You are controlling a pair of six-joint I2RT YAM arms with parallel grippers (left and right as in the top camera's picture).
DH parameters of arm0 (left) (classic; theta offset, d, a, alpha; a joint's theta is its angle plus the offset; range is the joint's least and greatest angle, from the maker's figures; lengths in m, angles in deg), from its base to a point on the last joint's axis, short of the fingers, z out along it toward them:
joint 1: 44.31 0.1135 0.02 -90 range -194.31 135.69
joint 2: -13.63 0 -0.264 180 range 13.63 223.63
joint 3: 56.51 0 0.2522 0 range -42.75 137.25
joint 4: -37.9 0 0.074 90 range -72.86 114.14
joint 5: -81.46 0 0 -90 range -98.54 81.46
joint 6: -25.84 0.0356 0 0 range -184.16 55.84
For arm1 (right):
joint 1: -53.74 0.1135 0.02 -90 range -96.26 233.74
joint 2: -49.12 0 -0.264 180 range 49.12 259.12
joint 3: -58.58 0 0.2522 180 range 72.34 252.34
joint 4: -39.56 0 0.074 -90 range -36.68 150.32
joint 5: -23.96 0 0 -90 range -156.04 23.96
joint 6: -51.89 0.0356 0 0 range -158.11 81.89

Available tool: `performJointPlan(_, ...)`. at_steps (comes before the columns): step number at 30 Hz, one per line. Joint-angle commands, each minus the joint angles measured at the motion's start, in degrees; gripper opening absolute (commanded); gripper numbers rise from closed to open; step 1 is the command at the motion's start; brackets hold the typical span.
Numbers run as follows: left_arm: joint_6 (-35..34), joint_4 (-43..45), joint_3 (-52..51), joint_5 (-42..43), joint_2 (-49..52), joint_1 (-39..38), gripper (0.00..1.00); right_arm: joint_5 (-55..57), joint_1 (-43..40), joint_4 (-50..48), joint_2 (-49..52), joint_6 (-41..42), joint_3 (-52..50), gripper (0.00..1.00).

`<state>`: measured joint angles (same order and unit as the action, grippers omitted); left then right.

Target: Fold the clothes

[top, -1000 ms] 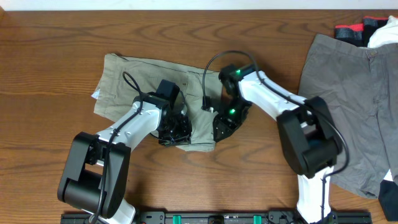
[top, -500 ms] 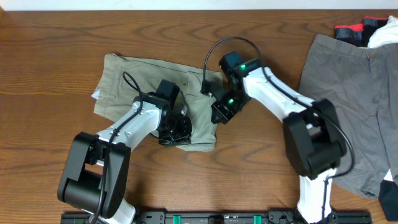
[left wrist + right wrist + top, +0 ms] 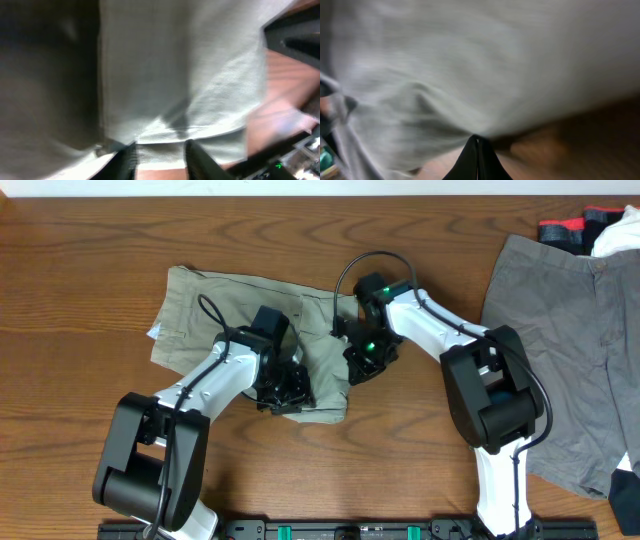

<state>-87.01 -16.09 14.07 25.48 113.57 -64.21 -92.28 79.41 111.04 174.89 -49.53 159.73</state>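
Observation:
The light khaki shorts [image 3: 235, 315] lie crumpled left of the table's centre, the waistband end to the left. My left gripper [image 3: 287, 393] sits over their lower hem; in the left wrist view its gripper [image 3: 160, 156] is open, with the pale hem [image 3: 200, 100] lying between the black fingers [image 3: 200, 161]. My right gripper [image 3: 360, 366] is at the shorts' right edge. In the right wrist view its gripper [image 3: 477, 146] is shut, and the khaki cloth [image 3: 470, 75] puckers to a point at the tips. The grey shorts [image 3: 565, 350] lie spread flat at the right.
A red and black garment [image 3: 565, 227] and a white cloth [image 3: 620, 235] sit at the back right corner. A dark item [image 3: 626, 502] lies at the right edge near the front. Bare wood table [image 3: 90, 250] surrounds the khaki shorts.
My right gripper has shut on the khaki shorts' right edge and shifted a little along it. My left gripper's jaws have come apart over the hem.

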Motion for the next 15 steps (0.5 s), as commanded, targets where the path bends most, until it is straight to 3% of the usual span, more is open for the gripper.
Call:
performJointPlan(1,-0.2,-1.6,3.9,4.6,-2.3,1.1,0.45,5.0,-2.5,-0.5,-2.7,1.0,1.1,0.01)
performJointPlan(8,-0.1,-4.5,10.0,4.1,-10.8,6.1,0.61,-0.2,-3.5,-3.4,-11.0,-1.2,1.2,0.05)
performJointPlan(15,-0.1,-5.7,10.7,-11.1,-16.6,16.1,0.68,2.0,-1.2,-7.3,-8.8,-4.9,1.0,0.03)
